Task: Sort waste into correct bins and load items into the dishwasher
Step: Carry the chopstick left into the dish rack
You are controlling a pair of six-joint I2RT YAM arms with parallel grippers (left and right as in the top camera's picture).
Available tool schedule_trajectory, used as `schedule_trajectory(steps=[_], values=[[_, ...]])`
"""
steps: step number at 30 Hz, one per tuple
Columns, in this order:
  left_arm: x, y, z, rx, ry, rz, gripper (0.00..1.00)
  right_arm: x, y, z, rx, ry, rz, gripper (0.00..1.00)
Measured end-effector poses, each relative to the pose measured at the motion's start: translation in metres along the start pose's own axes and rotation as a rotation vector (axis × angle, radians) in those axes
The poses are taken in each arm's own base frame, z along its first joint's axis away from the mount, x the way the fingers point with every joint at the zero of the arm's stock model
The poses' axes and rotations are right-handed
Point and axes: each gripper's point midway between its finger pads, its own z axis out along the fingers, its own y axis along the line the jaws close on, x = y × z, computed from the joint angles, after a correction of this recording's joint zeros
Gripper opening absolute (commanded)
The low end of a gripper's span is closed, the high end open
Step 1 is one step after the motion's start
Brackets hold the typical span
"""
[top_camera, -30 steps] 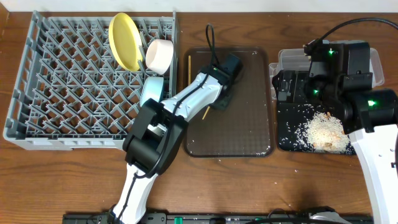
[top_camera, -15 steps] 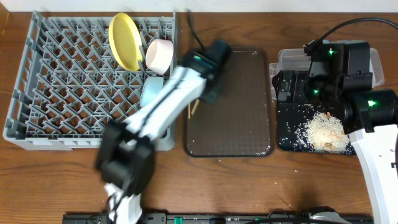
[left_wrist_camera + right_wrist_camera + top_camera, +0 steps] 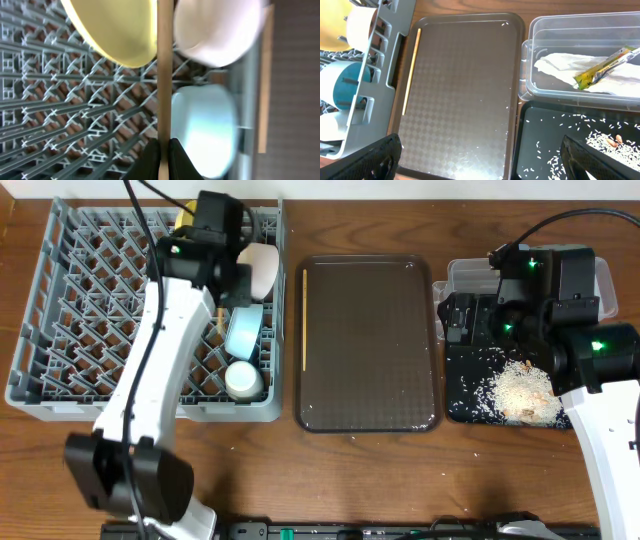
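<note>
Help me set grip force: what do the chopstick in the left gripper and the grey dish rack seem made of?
Chopstick, pinched in the left gripper: likely wood or bamboo, matte; pale tan with no shine. Dish rack: looks like moulded plastic, dull grey; uniform colour, thin lattice pegs.

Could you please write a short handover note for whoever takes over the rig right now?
Left gripper: shut on one chopstick, above the dish rack.
Right gripper: open, empty.
Done: yellow plate, white bowl, light blue bowl and white cup in the rack; napkin and sachet in clear tub; rice in black tray.
To do: rack the held chopstick, then fetch the second chopstick from the brown tray.
</note>
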Motion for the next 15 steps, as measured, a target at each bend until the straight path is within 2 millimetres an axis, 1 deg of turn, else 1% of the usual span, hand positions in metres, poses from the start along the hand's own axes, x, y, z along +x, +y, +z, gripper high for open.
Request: schedule_trajectory(steps=[3, 5, 7, 8, 9, 10, 13, 14, 15], values=[[0.008, 0.016, 0.026, -0.028, 0.069, -0.007, 0.08, 0.0, 0.0, 0.0, 0.0, 0.0, 0.0, 0.99], [0.013, 0.026, 0.037, -0.043, 0.107, -0.018, 0.08, 0.0, 0.0, 0.0, 0.0, 0.0, 0.0, 0.99], [0.02, 0.035, 0.042, -0.053, 0.141, -0.025, 0.08, 0.0, 0.0, 0.0, 0.0, 0.0, 0.0, 0.99], [0.023, 0.039, 0.043, -0.059, 0.156, -0.029, 0.11, 0.0, 0.0, 0.0, 0.0, 0.0, 0.0, 0.99], [0.027, 0.042, 0.043, -0.062, 0.172, -0.027, 0.17, 0.0, 0.0, 0.0, 0.0, 0.0, 0.0, 0.99], [0.03, 0.044, 0.043, -0.063, 0.185, -0.024, 0.31, 0.0, 0.0, 0.0, 0.0, 0.0, 0.0, 0.99], [0.036, 0.044, 0.042, -0.064, 0.208, -0.013, 0.5, 0.0, 0.0, 0.0, 0.0, 0.001, 0.0, 0.99], [0.037, 0.043, 0.041, -0.063, 0.213, -0.013, 0.54, 0.0, 0.0, 0.0, 0.0, 0.0, 0.0, 0.99], [0.038, 0.043, 0.041, -0.063, 0.217, -0.014, 0.55, 0.0, 0.0, 0.0, 0.0, 0.0, 0.0, 0.99]])
